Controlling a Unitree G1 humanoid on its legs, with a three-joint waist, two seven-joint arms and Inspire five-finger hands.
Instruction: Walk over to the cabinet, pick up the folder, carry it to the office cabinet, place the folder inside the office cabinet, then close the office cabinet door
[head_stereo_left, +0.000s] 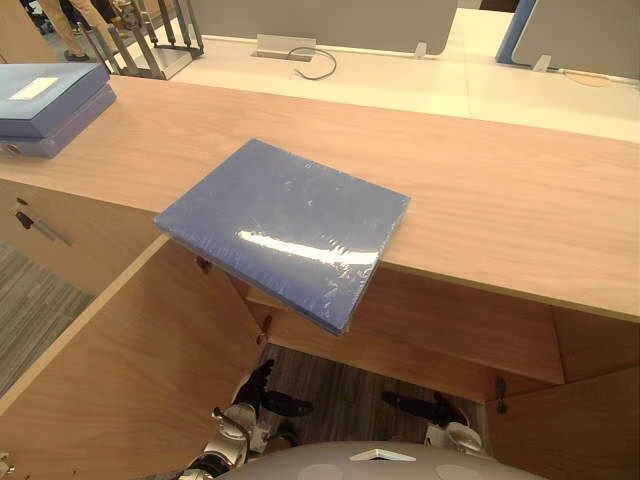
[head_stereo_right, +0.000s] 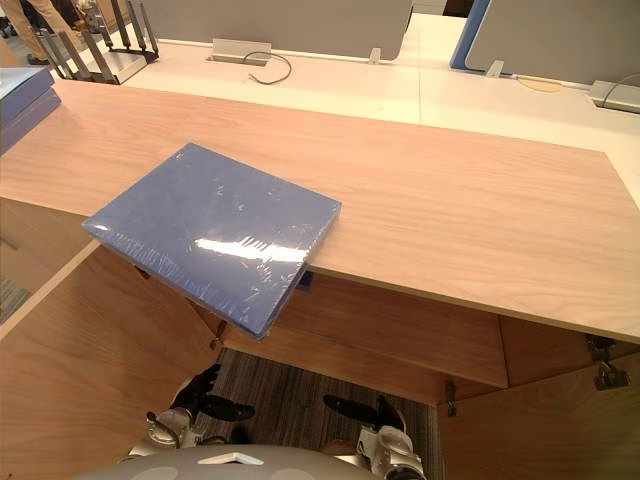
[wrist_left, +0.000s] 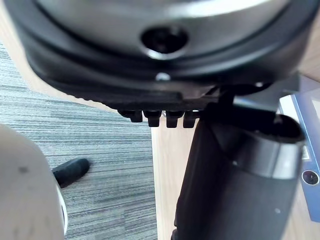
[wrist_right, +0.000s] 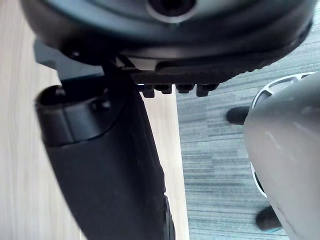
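Blue folder (head_stereo_left: 285, 230) lies flat on the wooden cabinet top (head_stereo_left: 500, 190), untouched by either hand.

The folder, wrapped in shiny clear film, sits askew with one corner jutting out past the front edge, above the open compartment. Both cabinet doors (head_stereo_left: 120, 360) stand swung open. The left hand (head_stereo_left: 268, 398) and right hand (head_stereo_left: 415, 406) hang low over the grey carpet (head_stereo_left: 350, 385), fingers loosely extended and holding nothing. Stacked blue file boxes (head_stereo_left: 45, 105) rest at the top's far left.
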